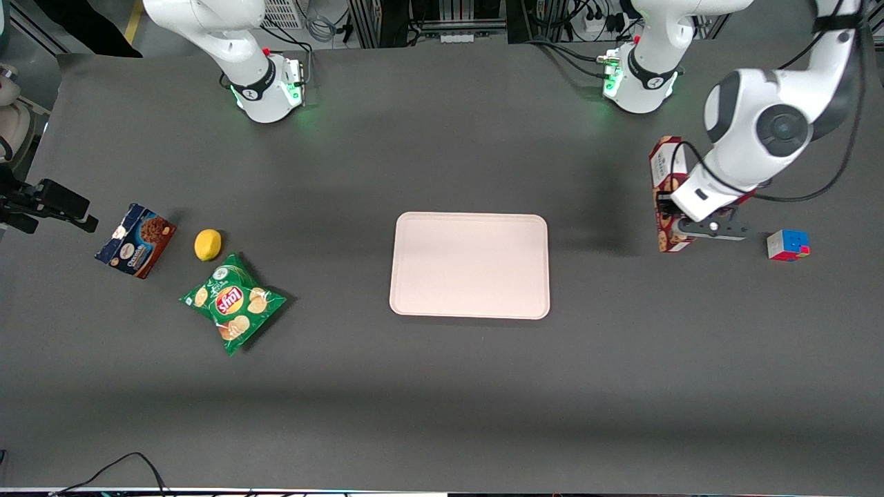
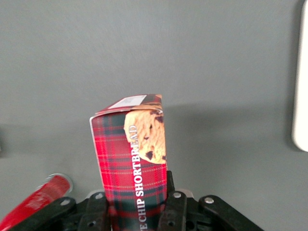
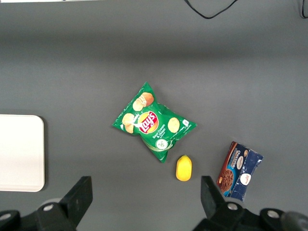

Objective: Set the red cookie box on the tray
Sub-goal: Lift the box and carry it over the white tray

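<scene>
- The table (image 1: 442, 386), covered in dark grey, carries everything.
- The tray (image 1: 469, 266) lies flat at its middle.
- Toward the parked arm's end: blue cookie box (image 1: 136, 240), lemon (image 1: 207, 244), green chip bag (image 1: 233, 302).
- Toward the working arm's end: puzzle cube (image 1: 788, 245), and the red cookie box (image 1: 664, 172) with the gripper (image 1: 680, 224) clamped on it.
</scene>
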Action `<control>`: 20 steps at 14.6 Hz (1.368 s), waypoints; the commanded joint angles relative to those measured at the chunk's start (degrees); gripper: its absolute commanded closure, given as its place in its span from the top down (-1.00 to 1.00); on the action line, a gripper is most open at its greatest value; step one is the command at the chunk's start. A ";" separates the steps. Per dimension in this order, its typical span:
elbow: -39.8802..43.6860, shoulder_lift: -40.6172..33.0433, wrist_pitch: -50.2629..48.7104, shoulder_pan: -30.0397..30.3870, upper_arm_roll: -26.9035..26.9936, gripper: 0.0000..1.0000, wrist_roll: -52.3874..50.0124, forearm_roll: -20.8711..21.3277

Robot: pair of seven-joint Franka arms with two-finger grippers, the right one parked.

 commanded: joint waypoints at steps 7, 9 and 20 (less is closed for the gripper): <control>19.70 -0.05 -18.49 -0.37 -1.18 -0.85 -0.54 -3.41; 20.75 0.04 -19.02 -0.37 -3.98 -0.91 -5.78 -4.89; 28.74 11.27 -10.59 -0.46 -27.36 -0.90 -31.55 -5.61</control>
